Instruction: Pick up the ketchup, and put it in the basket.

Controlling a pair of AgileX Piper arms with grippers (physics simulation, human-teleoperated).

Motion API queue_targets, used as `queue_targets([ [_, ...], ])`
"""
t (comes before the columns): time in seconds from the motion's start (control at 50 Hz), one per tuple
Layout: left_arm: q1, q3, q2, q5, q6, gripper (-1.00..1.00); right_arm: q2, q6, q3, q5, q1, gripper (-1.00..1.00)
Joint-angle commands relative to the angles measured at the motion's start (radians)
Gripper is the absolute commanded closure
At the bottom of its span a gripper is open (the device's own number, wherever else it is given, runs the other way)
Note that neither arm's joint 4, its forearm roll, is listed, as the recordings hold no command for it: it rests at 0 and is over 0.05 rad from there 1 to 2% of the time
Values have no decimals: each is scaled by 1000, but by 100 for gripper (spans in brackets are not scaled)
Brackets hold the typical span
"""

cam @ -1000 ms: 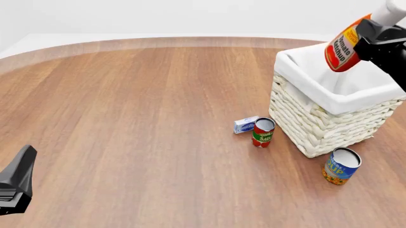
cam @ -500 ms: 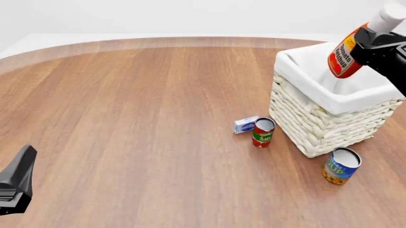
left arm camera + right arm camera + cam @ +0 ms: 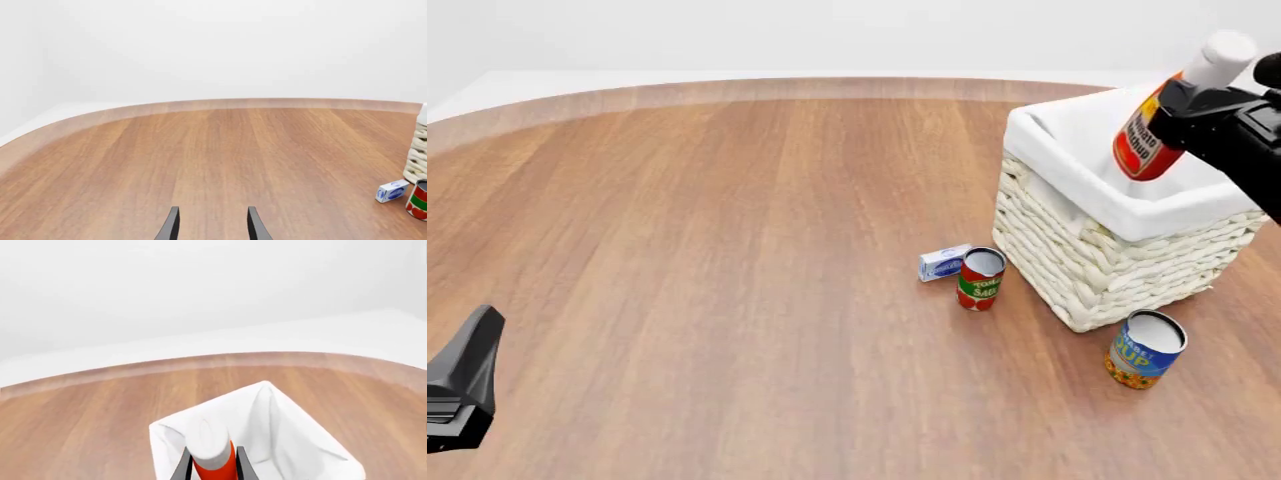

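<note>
In the front view the ketchup (image 3: 1145,142), a red bottle with a white cap and yellow label, hangs tilted over the open cream wicker basket (image 3: 1094,268) at the right, its base low over the white lining. My right gripper (image 3: 1182,103) is shut on its upper body. In the right wrist view the fingers clamp the ketchup (image 3: 215,469) below its white cap, with the basket's lining (image 3: 293,440) spread beyond. My left gripper (image 3: 481,328) hovers at the near left edge, far from the basket; the left wrist view shows the left gripper (image 3: 212,227) open, with nothing between its fingers.
A red-and-green tomato sauce can (image 3: 980,278) and a small blue-white box (image 3: 944,262) stand just left of the basket's near corner. A blue-and-orange can (image 3: 1144,348) stands in front of the basket. The table's curved far edge (image 3: 827,85) runs behind.
My right gripper has carried the ketchup a little left and down over the basket and turned it more upright. The left arm has not moved.
</note>
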Motion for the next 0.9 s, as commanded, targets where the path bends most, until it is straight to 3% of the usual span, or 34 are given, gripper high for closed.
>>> queue_targets([
  [0.02,0,0,0,0,0,-100,44,-2,-16,1,-8,100],
  [0.9,0,0,0,0,0,-100,153,-41,-12,-34,-21,100],
])
